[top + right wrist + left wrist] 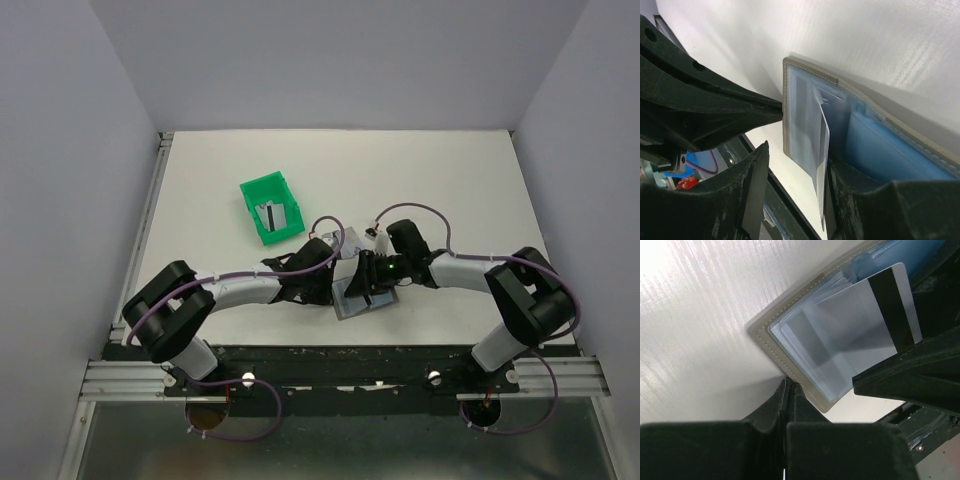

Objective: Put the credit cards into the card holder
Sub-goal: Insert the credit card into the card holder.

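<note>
The card holder [362,298] lies open on the table between both arms, its light blue inside [880,145] facing up. A whitish credit card [860,315] with a dark stripe stands on edge, its lower end tucked into a clear pocket. My right gripper [797,165] is open around that card [824,150], which leans on the right finger with a gap on the other side. My left gripper [789,385] is shut, its tips touching the holder's stitched edge [765,332]. Another credit card [270,216] lies in the green bin.
The green plastic bin [283,188] stands behind and left of the arms. The white table's walls rise on three sides. The black rail with the arm bases [340,360] runs along the near edge.
</note>
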Controlling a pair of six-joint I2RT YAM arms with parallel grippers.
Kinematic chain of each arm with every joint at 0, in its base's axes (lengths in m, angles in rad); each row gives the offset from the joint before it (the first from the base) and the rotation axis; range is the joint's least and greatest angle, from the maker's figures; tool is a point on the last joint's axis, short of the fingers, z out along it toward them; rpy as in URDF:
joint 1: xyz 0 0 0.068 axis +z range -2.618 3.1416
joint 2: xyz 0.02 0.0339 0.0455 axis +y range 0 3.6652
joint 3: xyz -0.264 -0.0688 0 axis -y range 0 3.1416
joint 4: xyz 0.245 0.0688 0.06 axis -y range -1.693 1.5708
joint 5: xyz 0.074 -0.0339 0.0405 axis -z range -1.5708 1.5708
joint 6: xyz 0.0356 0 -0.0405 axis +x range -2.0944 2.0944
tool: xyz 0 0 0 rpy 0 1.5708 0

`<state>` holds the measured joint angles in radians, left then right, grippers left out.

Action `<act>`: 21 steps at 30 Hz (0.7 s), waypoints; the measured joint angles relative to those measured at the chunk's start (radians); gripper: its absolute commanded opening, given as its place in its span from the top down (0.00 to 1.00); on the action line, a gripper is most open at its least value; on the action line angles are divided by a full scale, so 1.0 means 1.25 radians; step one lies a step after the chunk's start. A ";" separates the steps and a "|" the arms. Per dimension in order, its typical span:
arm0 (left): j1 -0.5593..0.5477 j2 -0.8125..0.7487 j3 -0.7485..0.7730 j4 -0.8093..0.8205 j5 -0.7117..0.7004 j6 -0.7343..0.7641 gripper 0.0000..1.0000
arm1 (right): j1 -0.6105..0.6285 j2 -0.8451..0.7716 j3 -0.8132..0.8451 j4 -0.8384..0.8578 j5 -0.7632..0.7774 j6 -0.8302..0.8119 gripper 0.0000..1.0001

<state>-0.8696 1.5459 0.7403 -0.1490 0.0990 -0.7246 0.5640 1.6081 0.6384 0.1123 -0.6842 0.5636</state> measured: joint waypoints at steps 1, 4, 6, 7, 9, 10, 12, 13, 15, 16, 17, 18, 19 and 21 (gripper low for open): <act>0.000 0.001 0.000 0.002 0.000 0.000 1.00 | 0.000 -0.007 0.004 -0.020 0.011 -0.006 0.48; 0.000 0.003 0.000 0.009 0.000 -0.001 1.00 | 0.001 -0.031 0.024 -0.090 0.045 -0.022 0.48; 0.000 0.004 0.000 0.011 0.000 -0.001 1.00 | 0.003 -0.044 0.038 -0.126 0.067 -0.034 0.47; 0.000 0.004 0.000 0.012 0.000 -0.001 1.00 | 0.004 -0.051 0.045 -0.145 0.079 -0.039 0.47; 0.000 0.005 0.000 0.014 0.000 -0.001 1.00 | 0.004 -0.065 0.058 -0.180 0.101 -0.050 0.47; 0.000 0.005 0.000 0.016 0.000 -0.002 1.00 | 0.004 -0.072 0.063 -0.197 0.113 -0.055 0.47; 0.000 0.006 0.000 0.019 0.000 -0.002 1.00 | 0.004 -0.086 0.072 -0.229 0.138 -0.065 0.47; 0.000 0.007 0.000 0.021 0.000 -0.002 1.00 | 0.004 -0.092 0.075 -0.243 0.148 -0.070 0.47; 0.000 0.008 0.000 0.023 0.000 -0.002 1.00 | 0.004 -0.103 0.080 -0.267 0.169 -0.077 0.48; 0.000 0.008 0.000 0.024 0.000 -0.002 1.00 | 0.004 -0.107 0.082 -0.279 0.179 -0.081 0.47; 0.000 0.008 0.000 0.024 0.000 -0.001 1.00 | 0.004 -0.110 0.085 -0.289 0.188 -0.083 0.48; 0.000 0.008 0.000 0.024 0.000 -0.002 1.00 | 0.004 -0.112 0.089 -0.299 0.197 -0.087 0.48; 0.000 0.008 0.000 0.025 0.001 -0.002 1.00 | 0.004 -0.113 0.091 -0.305 0.204 -0.090 0.48; 0.000 0.009 0.000 0.025 0.001 -0.001 1.00 | 0.004 -0.114 0.093 -0.320 0.220 -0.094 0.48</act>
<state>-0.8696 1.5570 0.7403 -0.1173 0.1001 -0.7261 0.5686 1.4654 0.7551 -0.2878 -0.4091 0.4465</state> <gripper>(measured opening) 0.018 0.523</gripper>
